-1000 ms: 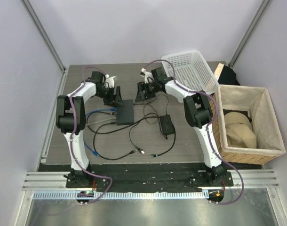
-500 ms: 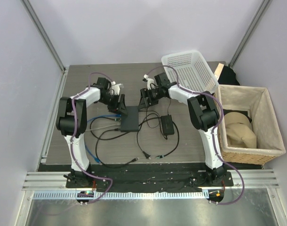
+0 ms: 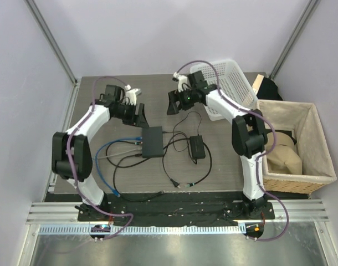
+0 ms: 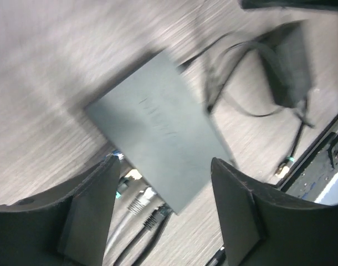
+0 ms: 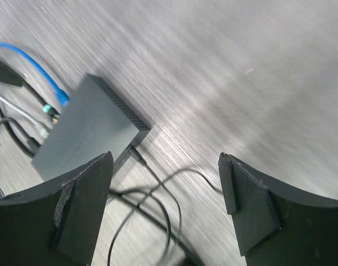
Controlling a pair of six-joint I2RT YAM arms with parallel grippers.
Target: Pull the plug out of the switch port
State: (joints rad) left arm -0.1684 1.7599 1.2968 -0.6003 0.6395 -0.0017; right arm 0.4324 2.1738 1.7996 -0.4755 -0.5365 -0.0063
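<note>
The flat dark-grey switch [image 3: 153, 141] lies mid-table. Blue, grey and black cables plug into its left edge [image 3: 137, 145]. A thin black plug [image 5: 137, 155] sits in its right edge. In the left wrist view the switch [image 4: 163, 127] lies below the jaws, with the plugs [image 4: 144, 202] along its near edge. My left gripper [image 3: 140, 116] is open and empty, above and behind the switch's far-left corner. My right gripper [image 3: 172, 105] is open and empty, farther back to the right. In the right wrist view the switch [image 5: 86, 136] is at left.
The black power brick [image 3: 196, 147] lies right of the switch, with loose black cables looping toward the front edge. A white plastic basket [image 3: 224, 83] stands at the back right. A wicker basket [image 3: 291, 144] stands off the table's right side.
Both grippers closed in on the switch, then drew back up and away from it. The switch slid a little toward the front right and the cables shifted with it.
</note>
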